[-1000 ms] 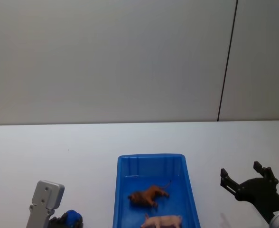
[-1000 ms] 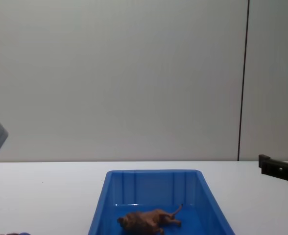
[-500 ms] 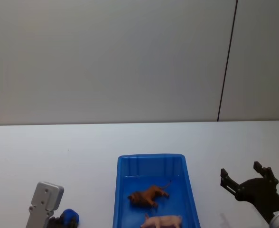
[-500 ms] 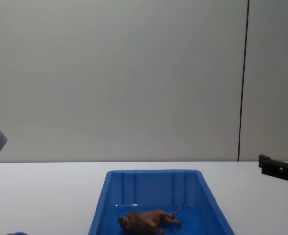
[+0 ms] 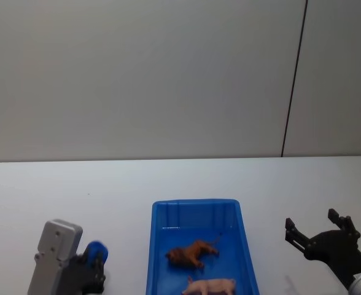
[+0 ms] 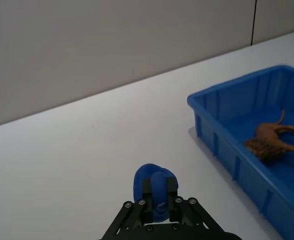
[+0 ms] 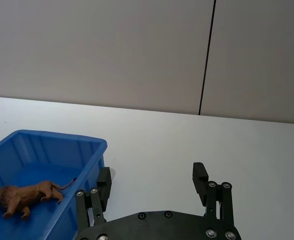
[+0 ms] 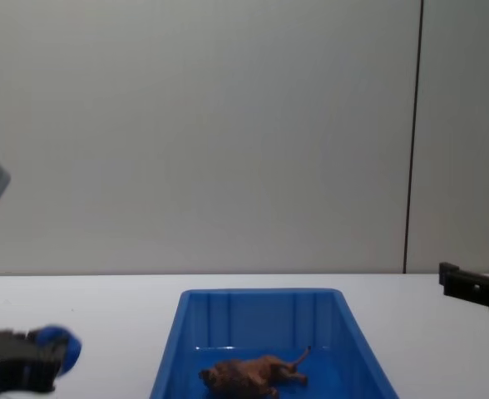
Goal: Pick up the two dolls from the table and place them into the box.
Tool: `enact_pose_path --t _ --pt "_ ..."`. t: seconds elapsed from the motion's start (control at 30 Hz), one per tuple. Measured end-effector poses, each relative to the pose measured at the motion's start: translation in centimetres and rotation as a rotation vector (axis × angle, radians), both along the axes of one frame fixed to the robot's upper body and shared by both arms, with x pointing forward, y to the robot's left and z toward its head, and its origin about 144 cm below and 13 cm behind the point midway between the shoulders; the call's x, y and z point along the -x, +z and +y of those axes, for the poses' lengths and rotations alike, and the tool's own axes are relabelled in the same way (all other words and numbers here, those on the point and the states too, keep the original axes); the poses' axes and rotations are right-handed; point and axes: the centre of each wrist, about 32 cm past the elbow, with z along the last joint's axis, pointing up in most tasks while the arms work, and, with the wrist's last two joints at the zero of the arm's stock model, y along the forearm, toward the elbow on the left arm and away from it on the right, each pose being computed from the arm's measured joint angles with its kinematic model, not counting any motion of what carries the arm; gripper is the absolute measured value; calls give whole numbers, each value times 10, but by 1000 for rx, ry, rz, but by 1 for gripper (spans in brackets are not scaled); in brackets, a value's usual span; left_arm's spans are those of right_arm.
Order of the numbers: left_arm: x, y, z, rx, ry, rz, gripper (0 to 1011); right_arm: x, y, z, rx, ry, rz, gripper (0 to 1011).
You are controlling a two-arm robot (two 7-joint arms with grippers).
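My left gripper is shut on the rounded bright-blue doll and holds it just above the table, left of the box. In the left wrist view the blue doll sits pinched between the fingers, with the box off to one side. The chest view shows this gripper and the doll at the lower left. The brown doll lies on its side inside the box. My right gripper hovers open to the right of the box, holding nothing.
A pink pig toy also lies in the box, nearer to me than the brown doll. The white table runs back to a grey wall with a dark vertical seam.
The left gripper has risen with the blue doll in it, lifting it off the table. The right arm and the toys in the box have not moved.
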Motion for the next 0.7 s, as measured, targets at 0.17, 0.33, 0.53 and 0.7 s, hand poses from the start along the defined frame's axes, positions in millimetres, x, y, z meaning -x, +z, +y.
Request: enact_pose_path --t 0.17,0.33,0.53,0.7 --pt "-4 9 -2 17 -54 -71 141 0 0 0 0 0 0 1001" --pt "-9 17 -5 37 -117 -130 105 0 0 0 0 0 0 1001" --pt "-16 26 -10 65 -199 -184 83 0 0 0 0 0 0 1001" --pt "-23 31 -15 86 -265 -211 83 0 0 0 0 0 0 1001"
